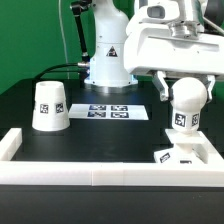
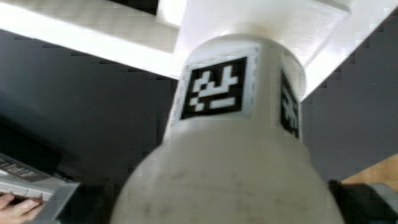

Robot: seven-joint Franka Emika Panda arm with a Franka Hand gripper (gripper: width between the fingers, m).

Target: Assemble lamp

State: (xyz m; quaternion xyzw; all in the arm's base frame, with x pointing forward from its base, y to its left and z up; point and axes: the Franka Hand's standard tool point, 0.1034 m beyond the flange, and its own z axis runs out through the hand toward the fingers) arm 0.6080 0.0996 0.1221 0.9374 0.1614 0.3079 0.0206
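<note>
My gripper (image 1: 186, 88) is shut on the ball of the white bulb (image 1: 186, 100) and holds it upright, stem and tag pointing down. The bulb stands on the flat square base (image 1: 188, 156), which lies in the corner of the rails at the exterior view's right. The cone shade (image 1: 48, 106) stands on the table at the exterior view's left, apart from the gripper. In the wrist view the bulb (image 2: 228, 120) fills most of the picture, with the white base (image 2: 249, 22) beyond its stem. There my gripper (image 2: 214, 205) shows only as dark fingers (image 2: 374, 188) at the ball's sides.
The marker board (image 1: 110, 111) lies flat mid-table in front of the robot's white pedestal (image 1: 108, 60). A long white border rail (image 1: 90, 172) runs along the front, with short side rails at the left (image 1: 12, 143) and the right.
</note>
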